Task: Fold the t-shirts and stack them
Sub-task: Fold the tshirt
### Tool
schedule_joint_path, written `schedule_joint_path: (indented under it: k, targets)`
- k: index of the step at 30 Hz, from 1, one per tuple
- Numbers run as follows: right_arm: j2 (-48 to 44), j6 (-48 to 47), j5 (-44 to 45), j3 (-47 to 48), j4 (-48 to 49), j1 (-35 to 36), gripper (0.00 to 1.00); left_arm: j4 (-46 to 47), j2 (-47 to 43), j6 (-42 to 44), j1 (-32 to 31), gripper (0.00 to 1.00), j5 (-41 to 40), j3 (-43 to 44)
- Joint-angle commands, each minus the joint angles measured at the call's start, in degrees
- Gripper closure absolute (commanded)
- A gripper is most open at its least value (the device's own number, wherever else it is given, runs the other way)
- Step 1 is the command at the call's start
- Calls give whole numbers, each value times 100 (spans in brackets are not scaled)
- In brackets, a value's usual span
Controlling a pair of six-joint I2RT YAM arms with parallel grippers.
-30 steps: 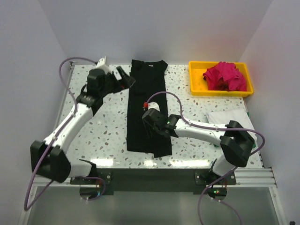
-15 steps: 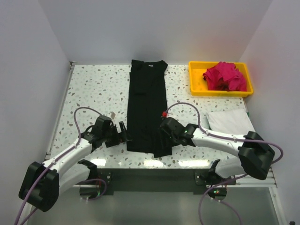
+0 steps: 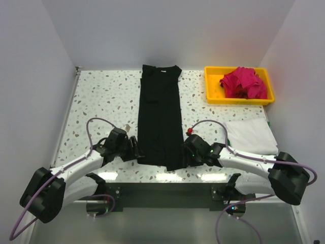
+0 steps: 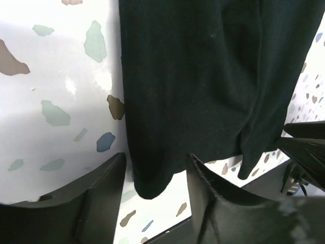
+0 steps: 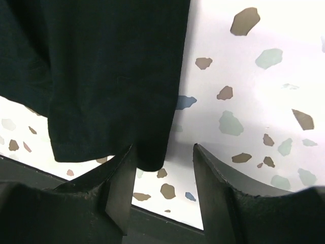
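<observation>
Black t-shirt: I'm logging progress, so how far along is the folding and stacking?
Done: the black t-shirt lies in a narrow lengthwise strip. In hand: the left gripper and right gripper, both open, bracket its near hem corners. Left: folding it crosswise, then the magenta t-shirt, bunched in the yellow tray; a white t-shirt lies flat at right.
</observation>
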Motion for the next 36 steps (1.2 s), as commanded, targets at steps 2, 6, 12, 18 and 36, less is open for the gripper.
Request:
schedule_joint_path:
  k: [2, 6, 12, 18, 36]
  targets:
    - [-18, 269, -266, -228, 623, -43, 51, -37, 224, -84, -120, 52, -313, -166]
    - [158, 339, -494, -307, 896, -52, 57, 183, 435, 12, -155, 69, -269, -236]
    - [343, 409, -600, -448, 1168, -52, 73, 385, 699, 13, -164, 91, -322, -324]
    - [124, 296, -714, -439, 1020, -52, 100, 315, 497, 100, -190, 100, -252, -394]
    - [-1063, 647, -1744, -800, 1100, 176, 100, -951, -1903, -401, -322, 100, 882, -641]
